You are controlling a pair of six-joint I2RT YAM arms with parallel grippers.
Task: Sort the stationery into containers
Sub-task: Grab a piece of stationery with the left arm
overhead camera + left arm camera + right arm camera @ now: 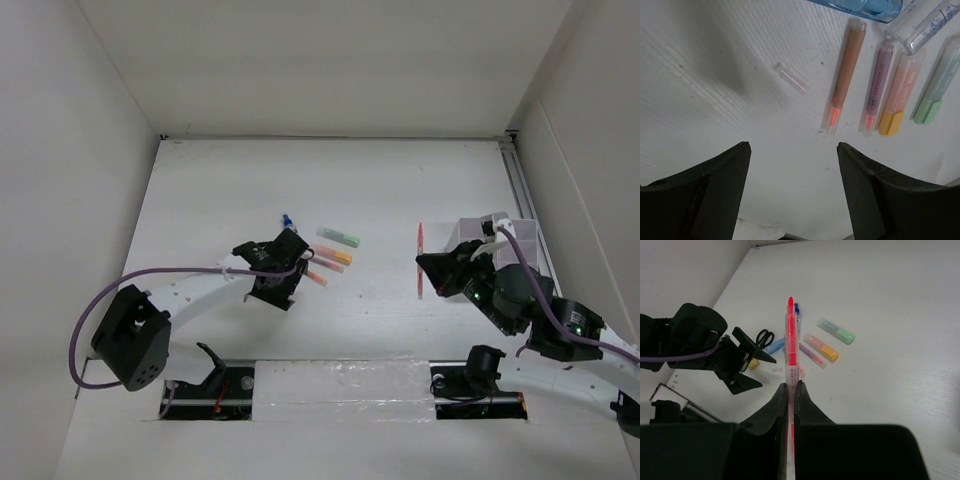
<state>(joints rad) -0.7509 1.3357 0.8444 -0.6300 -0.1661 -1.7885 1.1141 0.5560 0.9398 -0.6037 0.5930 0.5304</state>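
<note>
Down at the right gripper (791, 392), the jaws are clamped tight on an orange-red pen (790, 335), its tip pointing away, held clear of the table (400, 190) by the look of it. From above, pen and gripper sit near the translucent white organiser (465, 235), which stands at the right edge, partly behind that arm. So the step in hand, I'd say: pen picked, drop-off to come. That calls for a swing right over a compartment, lining the long barrel up with it, then letting go.

Across at the left gripper (792, 155), the jaws stand apart with nothing between them, poised over bare table just short of a row: brownish-orange pen (845, 75), purple marker (879, 85), orange highlighter (900, 95), green highlighter (937, 85), side by side. It would need to ease forward and straddle one barrel. A small clear cap (790, 77) lies apart to their left, and the blue glue bottle (865, 6) pokes in at the top. Black-handled scissors (765, 336) and a yellow eraser (754, 364) lie nearby.

Print runs along the held pen and the purple marker, too small to read.
</note>
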